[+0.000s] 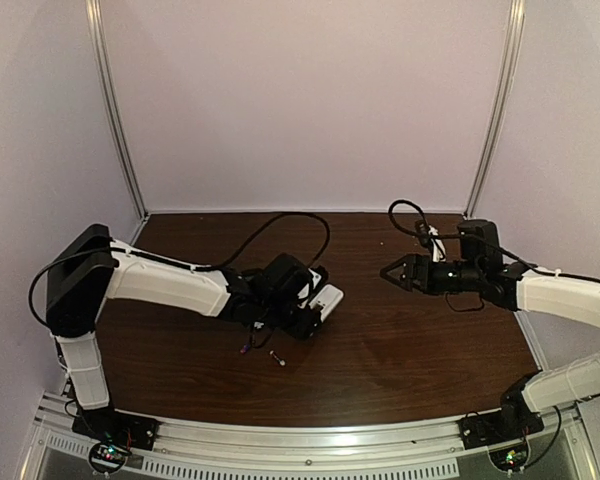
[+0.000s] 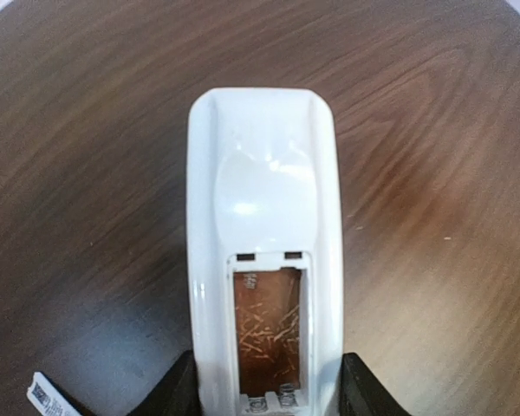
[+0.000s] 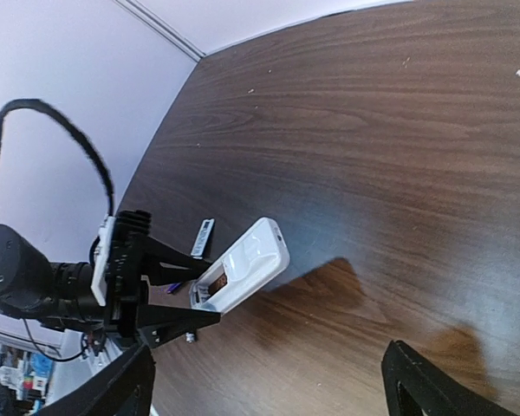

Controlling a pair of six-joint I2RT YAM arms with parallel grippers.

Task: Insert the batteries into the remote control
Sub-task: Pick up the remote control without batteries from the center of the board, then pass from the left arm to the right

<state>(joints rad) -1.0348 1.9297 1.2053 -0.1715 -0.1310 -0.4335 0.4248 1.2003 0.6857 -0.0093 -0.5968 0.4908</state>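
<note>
Left gripper point(image 2: 269, 390) first. Its black fingers point(image 2: 180, 392) are clamped on the two long sides of the remote control point(image 2: 264, 217), down at the bay end. The bay point(image 2: 267, 334) faces up with the cover off and nothing in it, just a coppery floor and the little springs point(image 2: 273, 400) at the gripped end. In the right wrist view the handset looks tilted and held clear of the table point(image 1: 410, 370), a bit left of centre.

Right gripper point(image 1: 387, 272) hovers well to the right of the remote, fingers point(image 3: 420, 381) spread wide with nothing between them.

Both batteries point(image 1: 277, 358) lie on the wood just on the near side of the left gripper, the second one point(image 1: 247, 346) slightly further left.

So I'd call this the "remote presented, hand it over to the right gripper" step, with nothing loaded yet. Next move, to my mind: the right arm swings left to the remote and grips its free end. The batteries are tiny and round, so a nudge could probably send one rolling.

Room-wise there's lots of bare wood between the two arms, and the walls are well back. The tight spot is that the batteries sit close by the left wrist, so the right arm likely wants to come in from the right side.
</note>
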